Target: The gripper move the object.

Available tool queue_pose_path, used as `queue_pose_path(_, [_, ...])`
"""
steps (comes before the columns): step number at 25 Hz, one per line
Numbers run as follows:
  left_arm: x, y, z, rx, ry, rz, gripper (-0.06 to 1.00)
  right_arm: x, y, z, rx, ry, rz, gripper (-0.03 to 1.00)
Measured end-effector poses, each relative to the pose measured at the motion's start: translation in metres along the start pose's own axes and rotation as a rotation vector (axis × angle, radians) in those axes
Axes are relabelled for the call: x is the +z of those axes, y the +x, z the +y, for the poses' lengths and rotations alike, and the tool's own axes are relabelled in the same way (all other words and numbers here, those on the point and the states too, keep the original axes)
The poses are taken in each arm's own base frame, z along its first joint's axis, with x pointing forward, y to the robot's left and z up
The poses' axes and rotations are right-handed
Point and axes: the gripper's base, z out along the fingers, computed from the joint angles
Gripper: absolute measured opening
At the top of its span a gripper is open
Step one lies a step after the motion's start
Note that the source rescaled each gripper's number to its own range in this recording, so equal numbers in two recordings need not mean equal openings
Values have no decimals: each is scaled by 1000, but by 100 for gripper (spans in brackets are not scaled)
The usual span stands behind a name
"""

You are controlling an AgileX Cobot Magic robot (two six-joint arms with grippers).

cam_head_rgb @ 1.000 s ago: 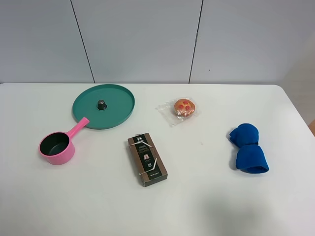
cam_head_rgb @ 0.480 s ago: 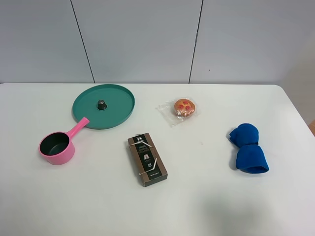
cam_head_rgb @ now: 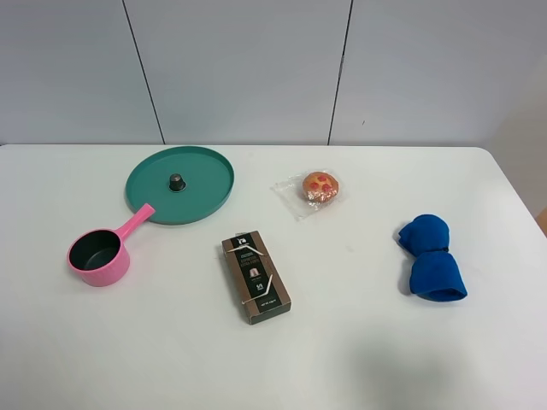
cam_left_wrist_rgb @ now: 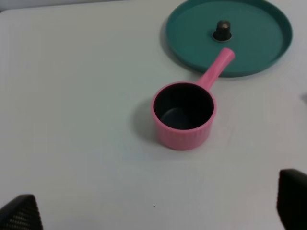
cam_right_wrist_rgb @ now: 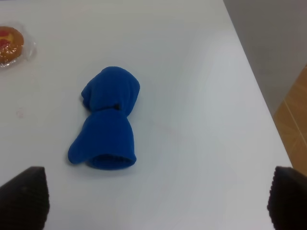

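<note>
Looking down from the high camera, I saw the coffee capsule standing upright near the middle of the green round tray, with the pink saucepan just beside the tray's edge, its handle reaching the rim. Through the left wrist camera, the left gripper hung above bare table, fingertips set wide apart and holding nothing. The right gripper was likewise spread, empty, near the rolled blue cloth.
</note>
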Motion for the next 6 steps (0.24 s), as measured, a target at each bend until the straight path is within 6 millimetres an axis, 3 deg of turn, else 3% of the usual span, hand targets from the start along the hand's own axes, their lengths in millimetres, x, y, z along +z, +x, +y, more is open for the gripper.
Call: queue_pose_path(6, [0,0,0,0,0,0,100,0,0,0,0,0,0,100])
